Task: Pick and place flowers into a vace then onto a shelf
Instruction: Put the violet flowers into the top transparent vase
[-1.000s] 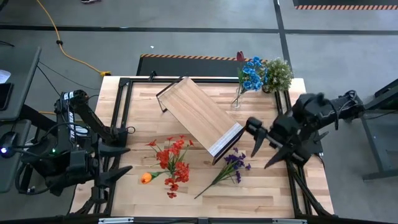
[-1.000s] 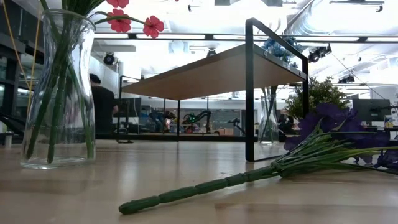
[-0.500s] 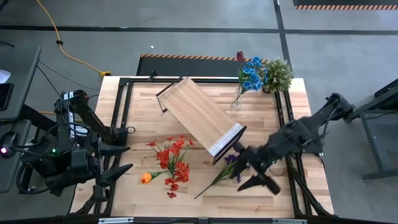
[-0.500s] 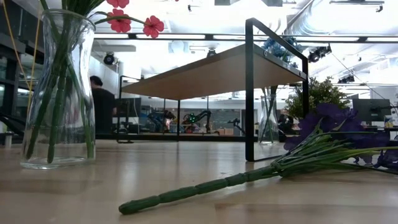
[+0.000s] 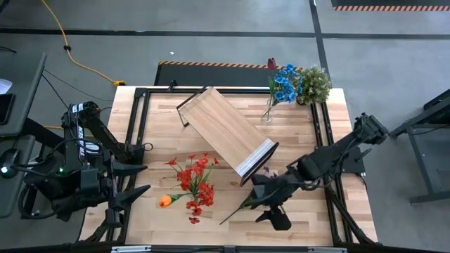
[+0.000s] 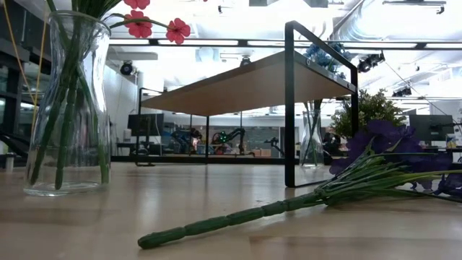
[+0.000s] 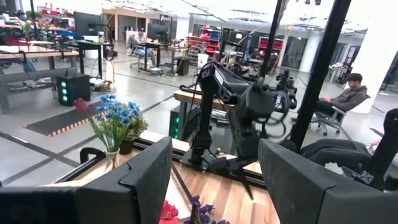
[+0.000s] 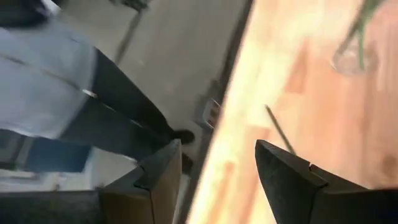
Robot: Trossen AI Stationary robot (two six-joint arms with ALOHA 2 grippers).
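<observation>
At the far left of the high view the left end effector (image 5: 130, 184) waits over the desk's left edge, fingers spread apart and holding nothing. Just right of it, in the lower middle of the frame, stand the red flowers (image 5: 195, 177) and an orange bloom (image 5: 165, 201) in a glass vase on the desk (image 5: 309, 218). Above them, centre frame, the shelf (image 5: 226, 138) sits askew, its white-edged end toward the lower right. Right of that end, the purple flowers (image 5: 264, 184) rest on the boards, stalk running toward the lower left. The right end effector (image 5: 269, 203) hangs directly over this bunch, fingers parted and empty; in its wrist view nothing sits between the fingers (image 8: 283, 180). At upper right a glass vase (image 5: 268, 112) already carries blue flowers (image 5: 285, 82), beside a pale potted plant (image 5: 314, 83).

By the look of it, the step in hand is the reach for the purple stem. Next the end effector should settle lower, straddle the thin stalk and pinch it before lifting. Brand lettering can be seen on the left arm
</observation>
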